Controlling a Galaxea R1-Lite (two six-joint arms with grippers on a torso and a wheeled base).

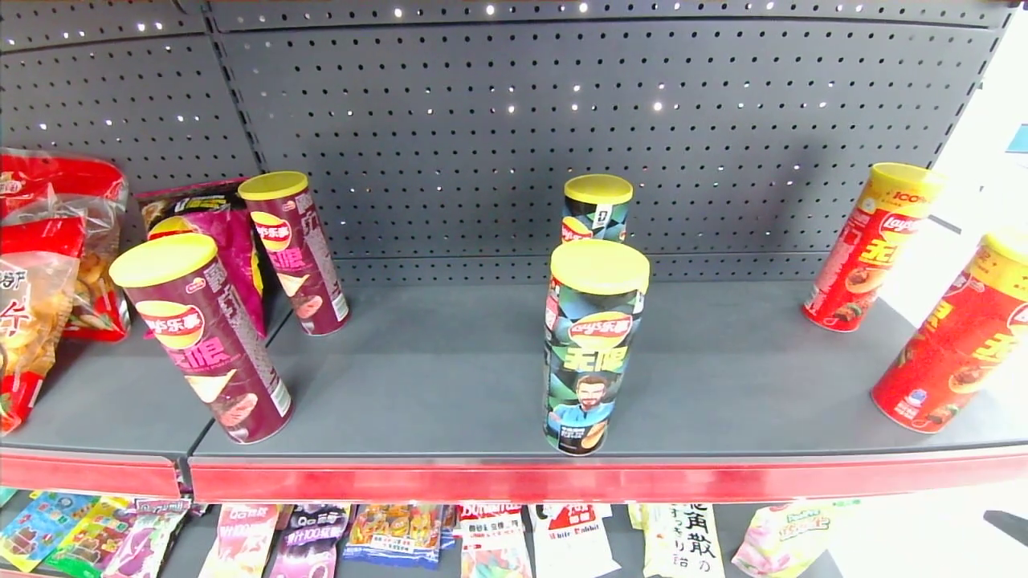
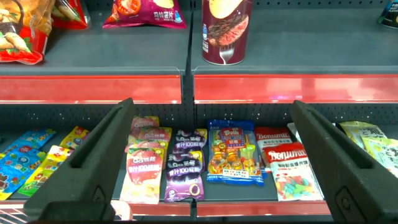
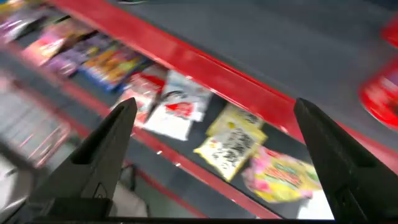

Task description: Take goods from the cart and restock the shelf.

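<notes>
Across the middle of the head view runs the grey shelf point(image 1: 450, 377) with its red front edge, and a perforated back wall point(image 1: 482, 136) closes it behind. At the left of the frame the front purple can point(image 1: 205, 345) stands near the edge and the rear purple can point(image 1: 297, 253) stands deeper. A purple bag point(image 1: 217, 241) leans just beside the rear one, and red snack bags point(image 1: 48, 265) lie at the far left edge. At the centre the front dark can point(image 1: 590, 353) stands close to the edge and partly hides the rear dark can point(image 1: 597, 210) behind it. At the right stand the far red can point(image 1: 871, 249) and the near red can point(image 1: 956, 345), well apart from the dark ones. Along the bottom of the frame candy packets point(image 1: 393, 534) lie on a lower shelf. The left hand point(image 2: 212, 106) has its two fingers spread wide with nothing between them. It faces those packets, with a purple can at the upper centre of its frame. The right hand point(image 3: 216, 102) is also spread and empty, over the packets of the lower shelf.
</notes>
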